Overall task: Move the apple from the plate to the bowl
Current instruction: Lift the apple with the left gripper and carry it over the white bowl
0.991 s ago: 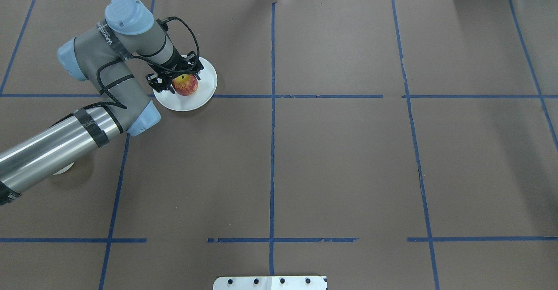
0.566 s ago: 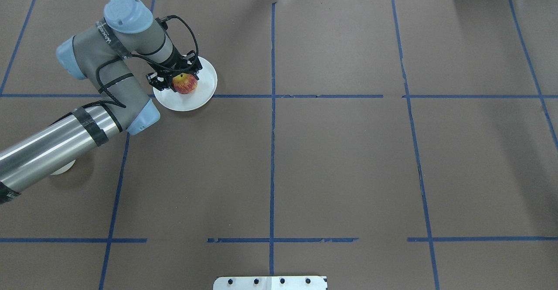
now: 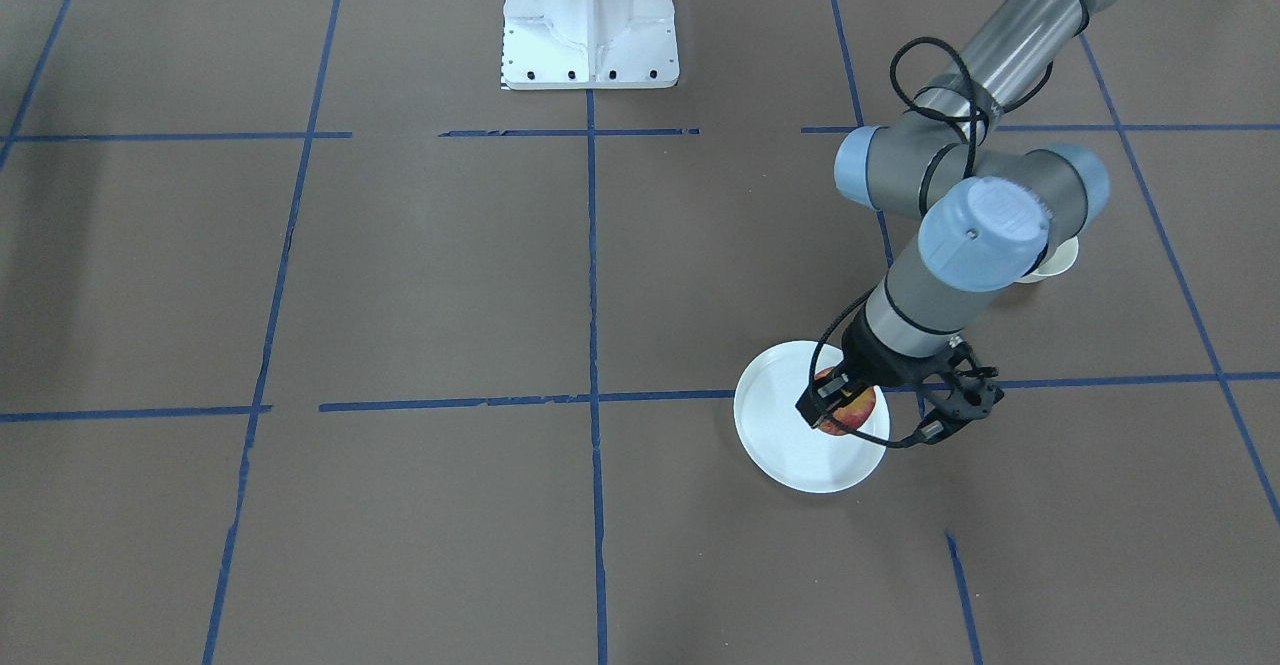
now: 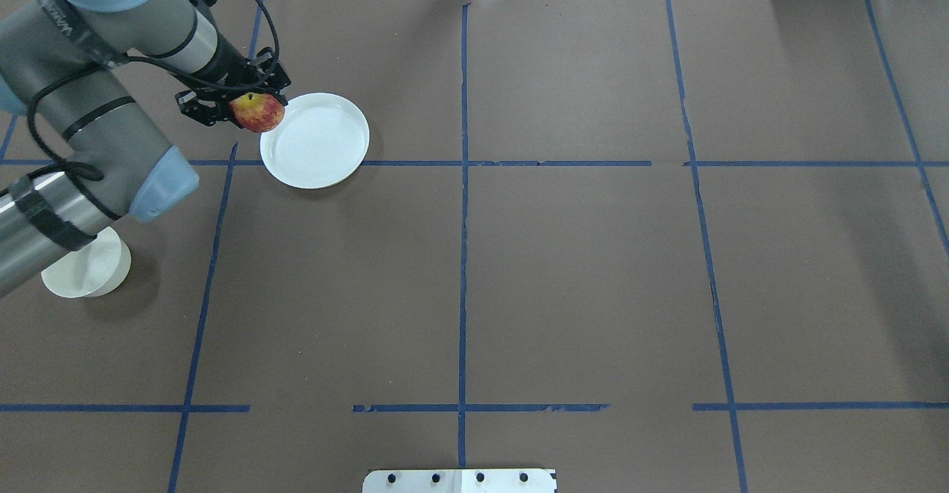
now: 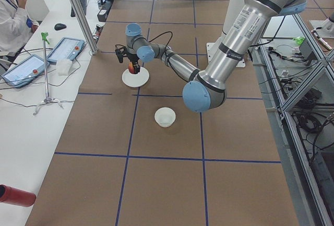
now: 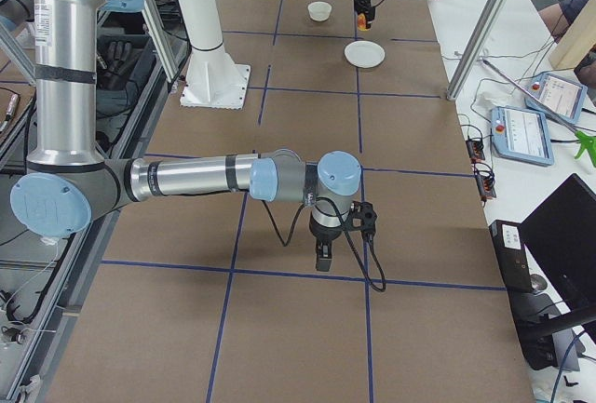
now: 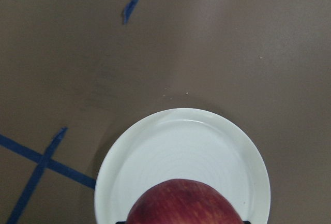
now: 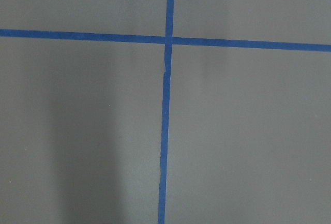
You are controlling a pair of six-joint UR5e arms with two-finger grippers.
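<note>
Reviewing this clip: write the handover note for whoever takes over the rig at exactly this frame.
Left gripper: shut on the apple, held in the air above the plate.
Right gripper: hangs over the table, far from the job; open or shut cannot be told.
The plate is empty. The bowl is empty too and sits on the robot's side of the plate.
Done: apple grasped and lifted off the plate.
Left: carry it over the bowl, lower, release.
</note>
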